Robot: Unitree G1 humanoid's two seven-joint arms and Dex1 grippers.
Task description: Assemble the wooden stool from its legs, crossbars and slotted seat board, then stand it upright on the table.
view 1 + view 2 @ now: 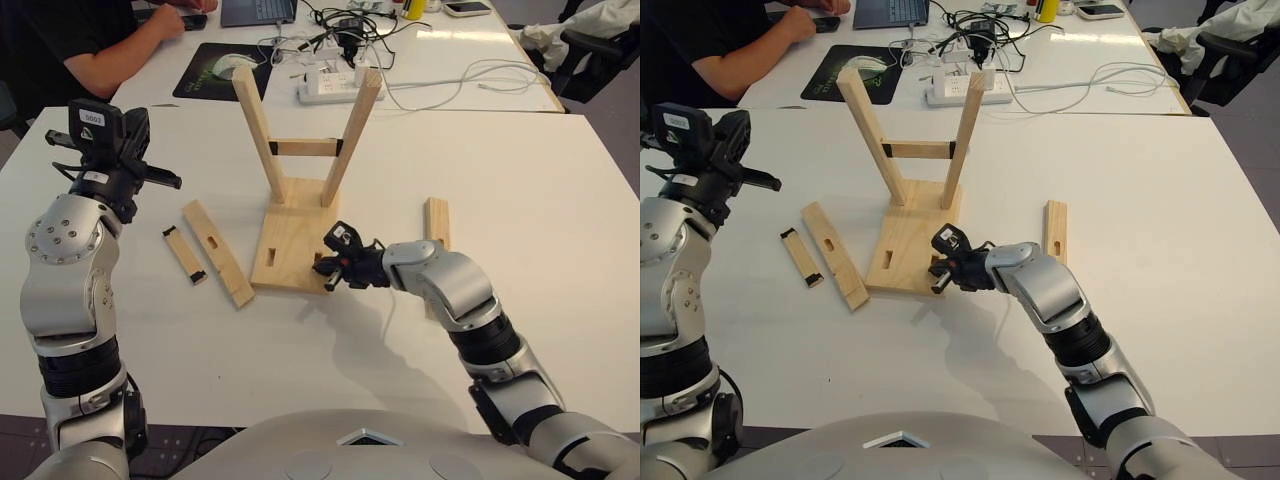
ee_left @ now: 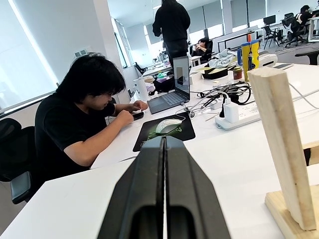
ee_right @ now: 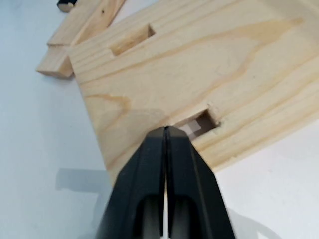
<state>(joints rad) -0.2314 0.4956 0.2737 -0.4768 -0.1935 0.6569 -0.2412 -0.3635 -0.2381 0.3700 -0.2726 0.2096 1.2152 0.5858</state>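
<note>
While the eye views place the right gripper (image 1: 324, 268) at five o'clock on the slotted seat board (image 1: 285, 240), its tips hard to make out against the wood, the right wrist view makes the spot plain. Both fingers (image 3: 149, 164) are pressed together, empty, their tips at the rim of a rectangular slot (image 3: 199, 122). The board lies flat on the white table (image 1: 520, 200). Two legs (image 1: 258, 125) stand in its far side, joined by a crossbar (image 1: 305, 148). A loose leg (image 1: 217, 252) lies at the board's nine o'clock with a short black-tipped crossbar (image 1: 184, 254) beyond it, and a second loose leg (image 1: 437, 222) lies at three o'clock. The right arm stretches low over the table, its gripper pointing toward nine o'clock. The left gripper (image 1: 172, 181) is raised at the table's nine o'clock, well apart from the parts. In the left wrist view its fingers (image 2: 144, 199) are closed on nothing, beside one upright leg (image 2: 284, 149).
</note>
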